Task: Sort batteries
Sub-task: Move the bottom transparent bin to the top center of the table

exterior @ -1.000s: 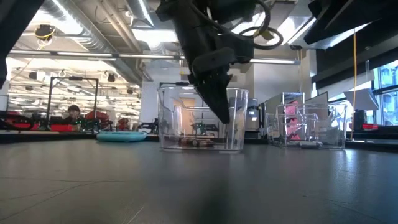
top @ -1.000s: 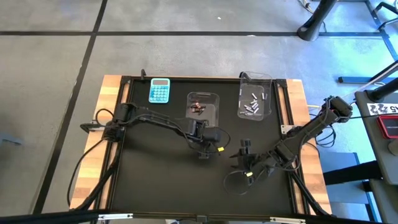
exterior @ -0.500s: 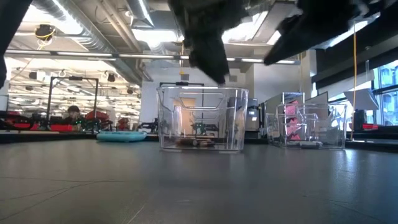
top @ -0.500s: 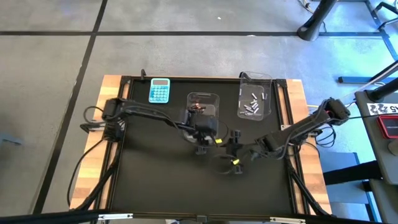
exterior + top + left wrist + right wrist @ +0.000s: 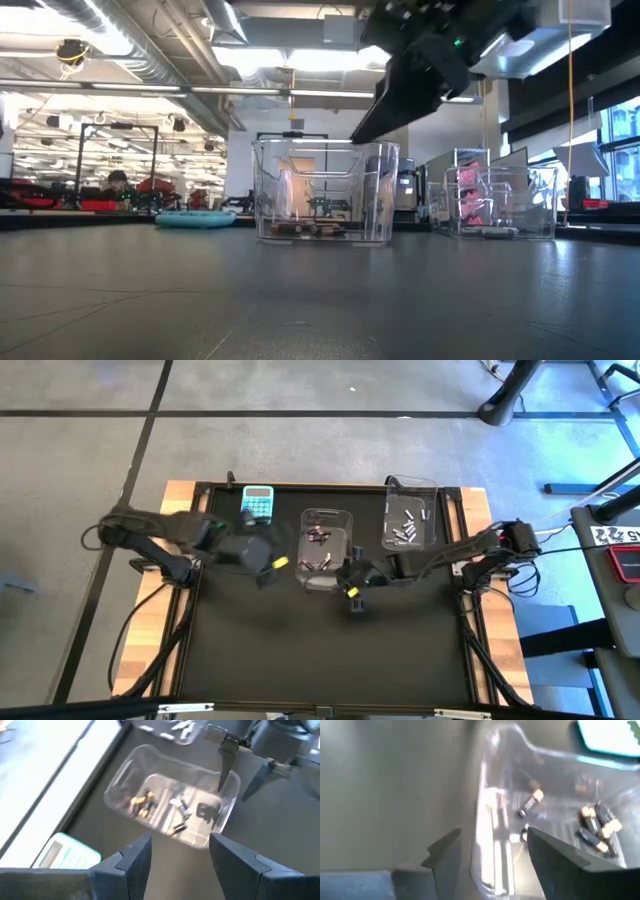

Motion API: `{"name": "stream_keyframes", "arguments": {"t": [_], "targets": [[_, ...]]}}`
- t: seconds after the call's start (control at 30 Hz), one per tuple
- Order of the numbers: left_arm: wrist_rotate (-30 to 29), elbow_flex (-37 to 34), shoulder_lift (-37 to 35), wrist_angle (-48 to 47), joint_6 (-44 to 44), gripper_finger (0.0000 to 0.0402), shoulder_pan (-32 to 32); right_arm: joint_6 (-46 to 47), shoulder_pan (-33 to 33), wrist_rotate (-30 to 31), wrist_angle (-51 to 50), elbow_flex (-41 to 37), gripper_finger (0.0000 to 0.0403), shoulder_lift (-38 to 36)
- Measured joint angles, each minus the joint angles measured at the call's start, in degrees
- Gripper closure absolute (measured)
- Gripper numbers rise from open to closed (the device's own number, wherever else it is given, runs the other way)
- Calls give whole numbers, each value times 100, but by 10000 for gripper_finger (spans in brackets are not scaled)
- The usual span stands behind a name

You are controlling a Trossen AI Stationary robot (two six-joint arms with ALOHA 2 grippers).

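Dark batteries lie on the floor of the middle clear bin, also seen in the left wrist view as batteries and in the right wrist view as batteries. Silvery batteries lie in the right clear bin. My left gripper hangs open above the table, left of the middle bin; nothing is between its fingers. My right gripper is open over the middle bin's right near corner, one finger over the inside, one outside the wall. In the low view it hovers just above the rim.
A light-blue calculator lies at the far left of the black mat. Wooden strips border the mat on both sides. The mat's near half is bare.
My left gripper has risen and drawn back toward the table's left edge, away from the middle bin. My right gripper has swept from the mat's near right toward the left and far side, up to the middle bin's right near corner.
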Motion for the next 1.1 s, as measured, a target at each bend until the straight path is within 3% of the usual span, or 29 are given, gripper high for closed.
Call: {"name": "stream_keyframes", "arguments": {"t": [0.2, 0.3, 0.43, 0.63, 0.87, 1.1], "targets": [[-1629, -29, -294, -1442, -1995, 216, -1484, -31, -351, -686, -964, 383, 224, 170], [-2278, -411, -286, -1605, -2793, 216, -2133, -146, -411, -995, -1024, 400, 258, 207], [-2636, -1285, -279, -1468, -3881, 216, -2721, -165, -404, -1093, -1030, 407, 310, 332], [-2773, -2814, -275, -387, -5208, 216, -3259, -96, -465, -1106, -1041, 424, 389, 395], [-2774, -4121, -275, 1464, -5653, 216, -3606, -348, -1001, -1193, -1752, 389, 386, 43], [-2829, -4729, -275, 2696, -5606, 216, -3740, -1075, -1801, -1299, -2913, 392, 389, -267]]}}
